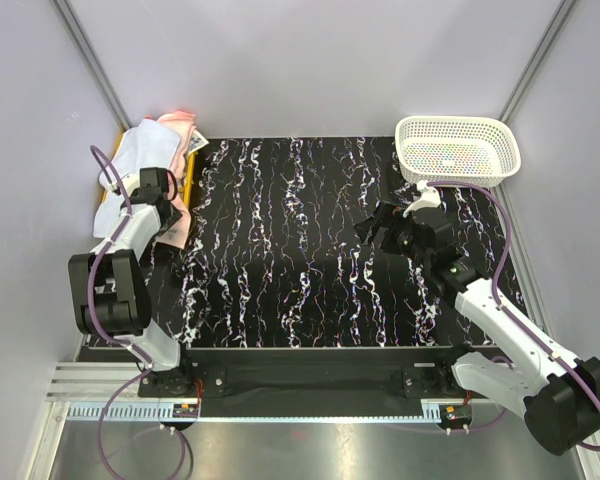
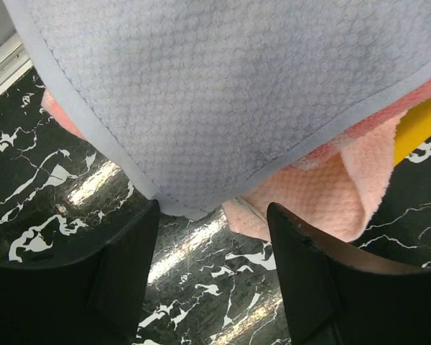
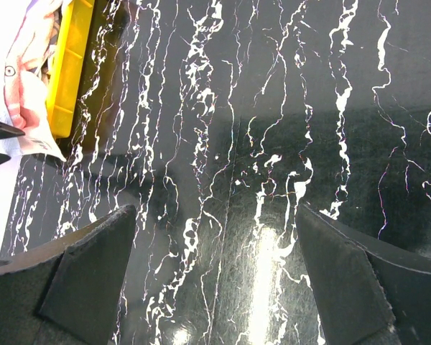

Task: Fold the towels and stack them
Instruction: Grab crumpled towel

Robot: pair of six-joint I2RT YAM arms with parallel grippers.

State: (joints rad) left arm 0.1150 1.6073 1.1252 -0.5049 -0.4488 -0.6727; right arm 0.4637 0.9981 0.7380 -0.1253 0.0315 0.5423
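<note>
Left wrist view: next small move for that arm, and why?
Probably nudge forward and close on the pale blue towel at its corner. The left gripper is open with nothing held, and that corner hangs right at the mouth of its gap. The pink towel lies close beside, so stay centred to avoid pinching both.

The table (image 1: 300, 260) is black with white marble-ish veins all over. Upper left of the top view there's a pale blue towel (image 2: 237, 93) with a waffle texture, a patterned pink towel (image 2: 330, 194), and a bright yellow tray (image 3: 70, 65). The basket (image 1: 458, 150) at upper right is white lattice.
</note>
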